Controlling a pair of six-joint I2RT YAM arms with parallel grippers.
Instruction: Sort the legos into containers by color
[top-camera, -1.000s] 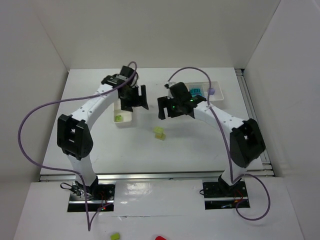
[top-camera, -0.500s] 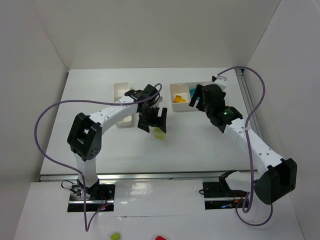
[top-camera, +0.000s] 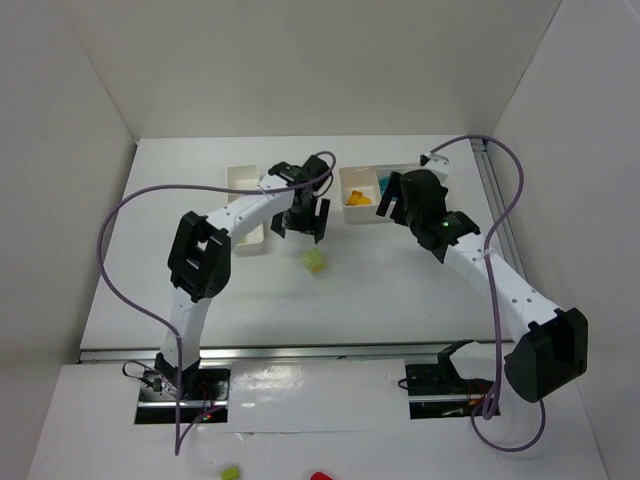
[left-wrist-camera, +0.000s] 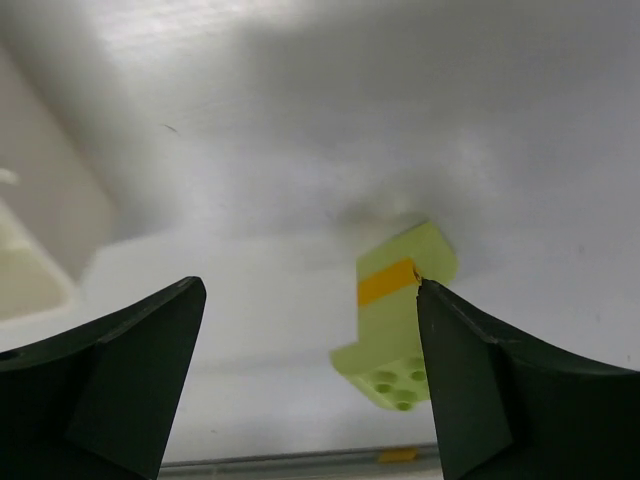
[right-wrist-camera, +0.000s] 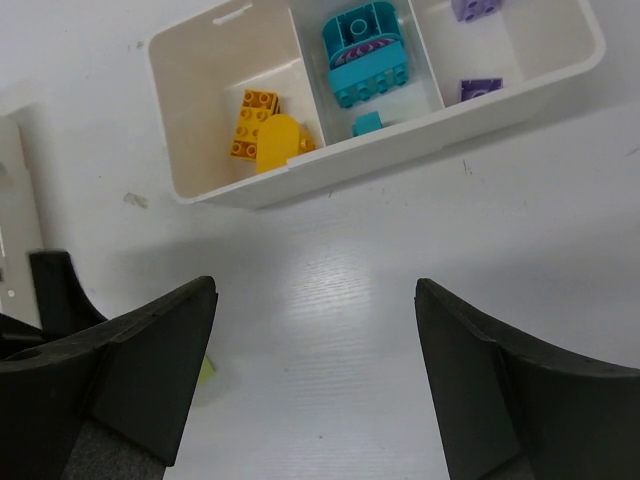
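Observation:
A lime green lego stack (top-camera: 314, 261) with a thin orange layer (left-wrist-camera: 386, 282) lies on the table. My left gripper (top-camera: 303, 220) hangs open just behind it; in the left wrist view the stack (left-wrist-camera: 395, 325) sits beside the right finger (left-wrist-camera: 500, 390), and nothing is gripped. My right gripper (top-camera: 392, 202) stands open and empty at the near edge of the wider container (top-camera: 362, 217). That container (right-wrist-camera: 190, 190) holds yellow-orange legos (right-wrist-camera: 262, 125), teal legos (right-wrist-camera: 365, 55) and purple legos (right-wrist-camera: 480, 90), one colour per compartment. The narrow container (top-camera: 240, 178) is partly under my left arm.
A rail (top-camera: 300, 352) runs along the table's near edge. On the bench in front of it lie a loose lime brick (top-camera: 231, 470) and a red object (top-camera: 318, 477). Purple cables loop off both arms. White walls close the table on three sides.
My left gripper swung from the narrow container to the lime stack, then drew back slightly. My right arm moved from the table's middle to the wider container and has held there.

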